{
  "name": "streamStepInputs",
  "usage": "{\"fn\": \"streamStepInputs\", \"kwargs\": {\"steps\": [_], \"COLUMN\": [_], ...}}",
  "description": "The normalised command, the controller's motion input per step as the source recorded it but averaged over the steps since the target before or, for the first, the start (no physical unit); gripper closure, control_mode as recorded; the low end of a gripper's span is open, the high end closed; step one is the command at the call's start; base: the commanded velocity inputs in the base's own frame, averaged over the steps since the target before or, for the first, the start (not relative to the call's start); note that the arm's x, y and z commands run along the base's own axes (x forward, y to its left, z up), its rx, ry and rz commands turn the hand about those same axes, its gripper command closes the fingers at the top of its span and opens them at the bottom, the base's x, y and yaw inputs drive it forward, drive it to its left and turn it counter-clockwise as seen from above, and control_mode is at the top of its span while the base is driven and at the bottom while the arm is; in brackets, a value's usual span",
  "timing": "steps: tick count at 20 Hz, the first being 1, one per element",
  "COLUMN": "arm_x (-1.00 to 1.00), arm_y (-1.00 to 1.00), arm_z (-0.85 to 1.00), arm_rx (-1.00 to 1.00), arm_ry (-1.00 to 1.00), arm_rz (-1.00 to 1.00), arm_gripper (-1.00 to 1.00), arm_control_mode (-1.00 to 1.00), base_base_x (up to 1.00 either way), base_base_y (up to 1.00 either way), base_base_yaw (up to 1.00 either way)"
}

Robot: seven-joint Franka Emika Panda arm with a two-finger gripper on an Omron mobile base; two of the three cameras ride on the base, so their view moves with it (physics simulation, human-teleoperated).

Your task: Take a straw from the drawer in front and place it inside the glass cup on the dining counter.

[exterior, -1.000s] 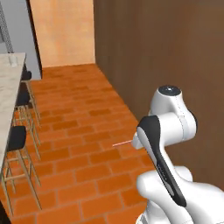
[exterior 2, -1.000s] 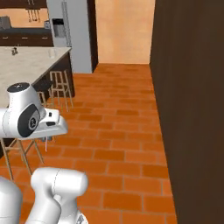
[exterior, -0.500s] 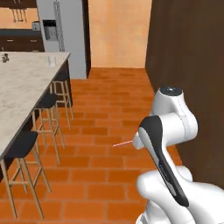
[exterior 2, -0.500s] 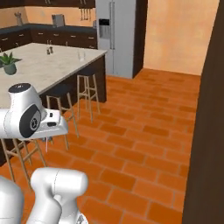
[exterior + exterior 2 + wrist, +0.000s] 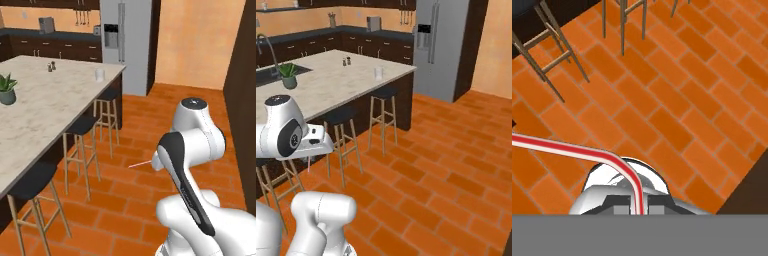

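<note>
The pincer [image 5: 638, 209] is closed on the straw [image 5: 572, 148], which in the hand view rises between the finger tips, bends, and runs off the left edge as a red-and-white band above the brick floor [image 5: 677, 95]. In the left base view the straw [image 5: 141, 163] shows as a thin pink line sticking out leftward from the folded arm, well above the floor; the fingers themselves are hidden behind the arm there. In the right base view a faint thin line hanging below the white hand at the left may be the straw, but it is too slight to be sure of.

Against the earlier pictures the whole scene has swung: the base has turned, so the camera has moved, not the furniture. A second ago the dark cabinet wall took up the right of both base views and only an edge of the island showed. The dining tabletop [image 5: 60, 107] now spreads across the left, with the arm posed as before and the grip unchanged.

The glass cup [image 5: 99, 74] stands near the far right corner of that tabletop, well apart from the straw; in the right base view the cup [image 5: 378, 73] is pale and hard to make out. Two small shakers [image 5: 51, 66] stand farther left, a potted plant [image 5: 7, 89] nearer left. Bar stools [image 5: 80, 127] line the near side. A steel fridge [image 5: 126, 42] stands beyond.
</note>
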Motion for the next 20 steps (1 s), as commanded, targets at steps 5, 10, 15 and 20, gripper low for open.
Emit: {"fn": "streamStepInputs", "kwargs": {"steps": [5, 10, 15, 20], "arm_x": [0.00, 0.00, 0.00, 0.00], "arm_y": [0.00, 0.00, 0.00, 0.00], "arm_z": [0.00, 0.00, 0.00, 0.00], "arm_rx": [0.00, 0.00, 0.00, 0.00], "arm_ry": [0.00, 0.00, 0.00, 0.00], "arm_rz": [0.00, 0.00, 0.00, 0.00], "arm_gripper": [1.00, 1.00, 1.00, 1.00], "arm_control_mode": [1.00, 1.00, 1.00, 1.00], "base_base_x": [0.95, 0.87, 0.78, 0.70], "base_base_y": [-0.56, -0.54, -0.78, -0.82], "base_base_yaw": [0.46, 0.42, 0.43, 0.50]}}
